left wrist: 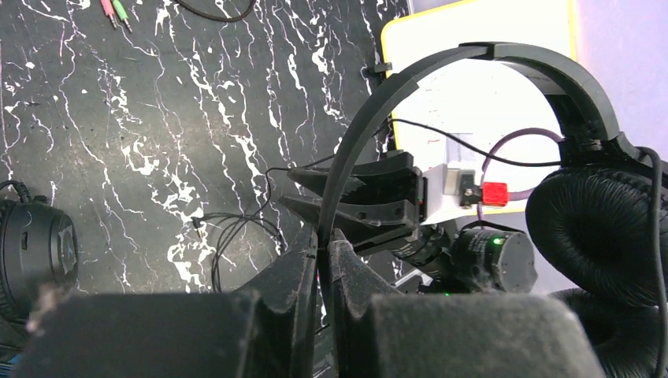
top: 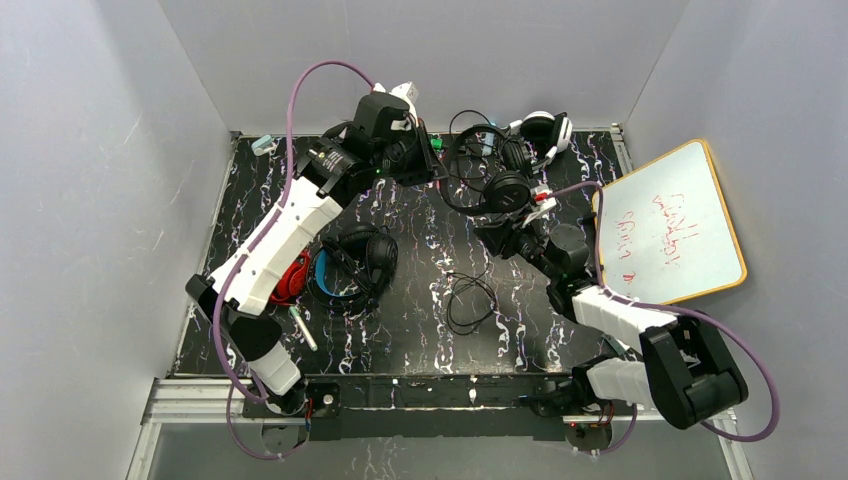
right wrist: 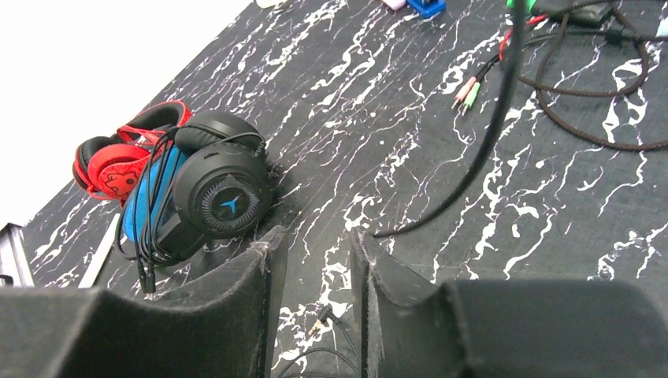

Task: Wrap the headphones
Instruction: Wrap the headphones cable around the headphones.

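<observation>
My left gripper [left wrist: 324, 236] is shut on the thin headband [left wrist: 441, 71] of the all-black headphones [top: 497, 172], held up at the far middle of the table. Their padded ear cup [left wrist: 599, 228] hangs to the right. From them a thin black cable [right wrist: 488, 134] runs down to loose loops [top: 466, 300] on the table. My right gripper [right wrist: 315, 240] is open just below the held pair, nothing between its fingers; the cable's plug [right wrist: 323, 315] lies on the table under it. The black pair with blue headband [right wrist: 213, 189] and the red pair [right wrist: 118, 161] lie together at the left.
A white headset [top: 545, 128] and a braided cable [right wrist: 583, 102] with pink and green plugs [right wrist: 469, 90] lie at the back. A whiteboard [top: 670, 225] leans at the right edge. A white pen [top: 303, 328] lies near the left arm. Grey walls enclose the table.
</observation>
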Motion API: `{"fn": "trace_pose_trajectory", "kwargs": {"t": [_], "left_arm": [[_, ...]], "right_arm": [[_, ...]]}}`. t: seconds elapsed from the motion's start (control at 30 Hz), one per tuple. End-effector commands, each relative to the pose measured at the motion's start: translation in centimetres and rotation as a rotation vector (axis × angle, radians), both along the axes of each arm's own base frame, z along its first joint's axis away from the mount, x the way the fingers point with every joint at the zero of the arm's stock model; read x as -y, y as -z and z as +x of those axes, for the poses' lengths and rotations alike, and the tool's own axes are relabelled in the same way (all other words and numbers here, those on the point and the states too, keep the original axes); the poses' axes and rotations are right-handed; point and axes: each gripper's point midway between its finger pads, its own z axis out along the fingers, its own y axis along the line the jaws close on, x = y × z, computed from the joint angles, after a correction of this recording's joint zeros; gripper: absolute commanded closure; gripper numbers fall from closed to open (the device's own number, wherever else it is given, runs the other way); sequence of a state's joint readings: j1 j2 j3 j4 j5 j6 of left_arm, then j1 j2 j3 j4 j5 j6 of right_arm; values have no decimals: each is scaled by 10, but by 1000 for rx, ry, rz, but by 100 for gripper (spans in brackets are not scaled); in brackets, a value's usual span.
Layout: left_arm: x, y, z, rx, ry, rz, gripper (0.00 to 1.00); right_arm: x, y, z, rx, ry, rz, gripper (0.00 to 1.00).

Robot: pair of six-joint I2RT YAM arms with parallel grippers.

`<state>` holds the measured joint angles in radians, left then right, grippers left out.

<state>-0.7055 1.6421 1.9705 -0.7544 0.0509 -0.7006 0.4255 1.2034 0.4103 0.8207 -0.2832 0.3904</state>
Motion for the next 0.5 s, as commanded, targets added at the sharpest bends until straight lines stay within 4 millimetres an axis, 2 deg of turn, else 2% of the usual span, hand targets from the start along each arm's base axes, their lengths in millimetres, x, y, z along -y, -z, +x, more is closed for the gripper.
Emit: {"fn": "trace_pose_trajectory", "kwargs": {"t": [0.0,0.17,0.33,0.47], "left_arm": [[-6,-47,-4,51,-16,-128,100],[-13,-52,3,49,-38,-154,100],[-16,-60,10,57,-47,-178,100],[-16,-58,13,48,-44,-179,100]], "right_arm": [[-2,-6,9,28,11,34,59],[-4,5,13,-2,9,28,65],[0,21,14,-20,28,-2,54],[-5,30,13,-16,-9,-24,54]]}}
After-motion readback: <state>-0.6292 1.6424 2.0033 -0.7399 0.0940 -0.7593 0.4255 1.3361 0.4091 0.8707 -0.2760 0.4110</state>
